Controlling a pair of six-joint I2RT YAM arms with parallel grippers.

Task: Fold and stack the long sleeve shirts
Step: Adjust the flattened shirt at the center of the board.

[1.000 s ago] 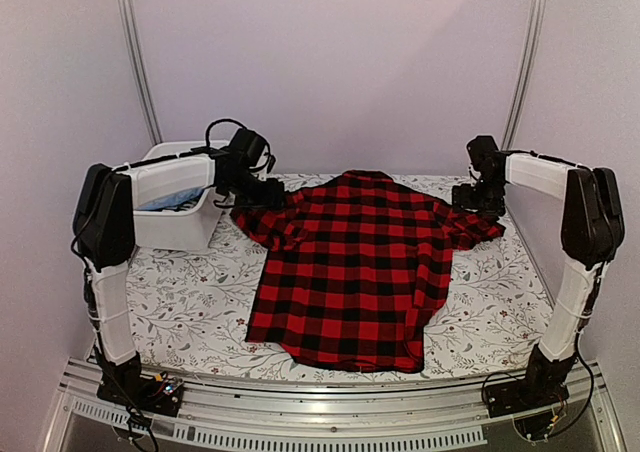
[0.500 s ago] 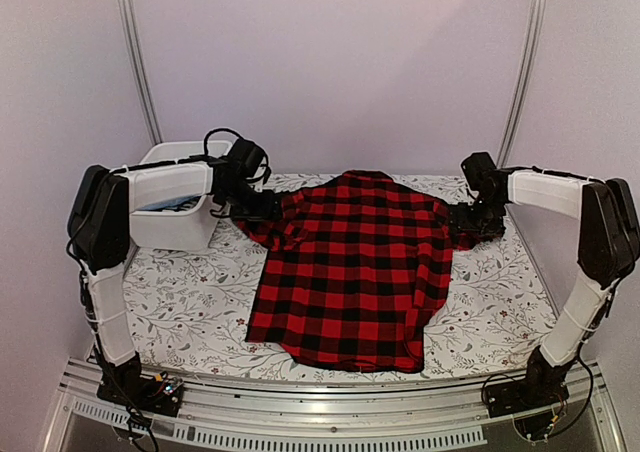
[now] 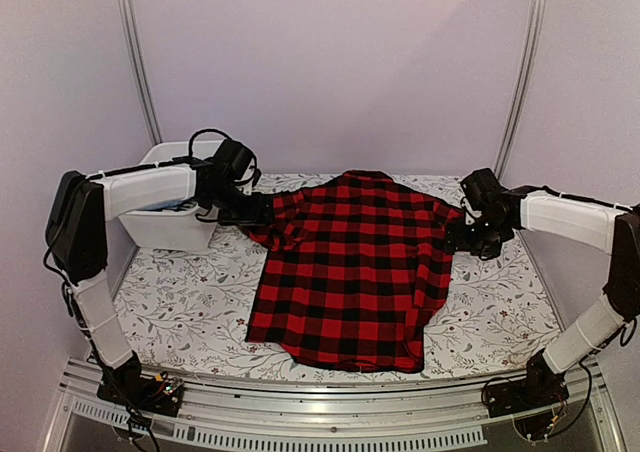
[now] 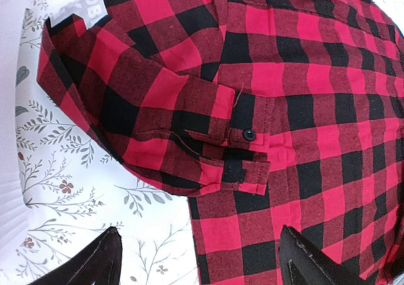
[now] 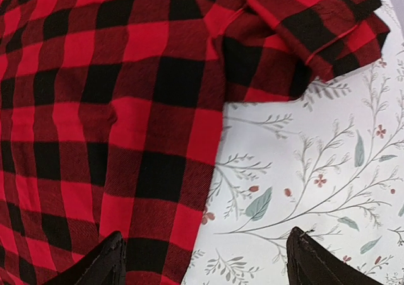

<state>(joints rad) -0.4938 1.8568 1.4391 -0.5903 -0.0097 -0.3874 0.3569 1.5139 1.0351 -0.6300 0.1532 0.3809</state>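
Note:
The red-and-black check long sleeve shirt [image 3: 350, 272] lies flat, back up, in the middle of the table, collar at the far end. My left gripper [image 3: 256, 210] is open and empty, low over the shirt's left shoulder. In the left wrist view its jaws [image 4: 202, 269] straddle the shirt's side edge, with the folded sleeve cuff and its button [image 4: 249, 134] just ahead and a white lettered tag [image 4: 82, 7] beyond. My right gripper [image 3: 464, 238] is open and empty at the shirt's right side. Its jaws [image 5: 208, 266] straddle the shirt's edge, with the folded right sleeve [image 5: 315, 26] ahead.
A white plastic bin [image 3: 170, 227] with blue cloth [image 3: 175, 202] inside stands at the far left, right behind my left arm. The table wears a floral-print cover [image 3: 190, 302]. Metal frame posts rise at both back corners.
Both grippers have come nearer along the shirt's sides. The right gripper has moved from the sleeve end toward the side edge.

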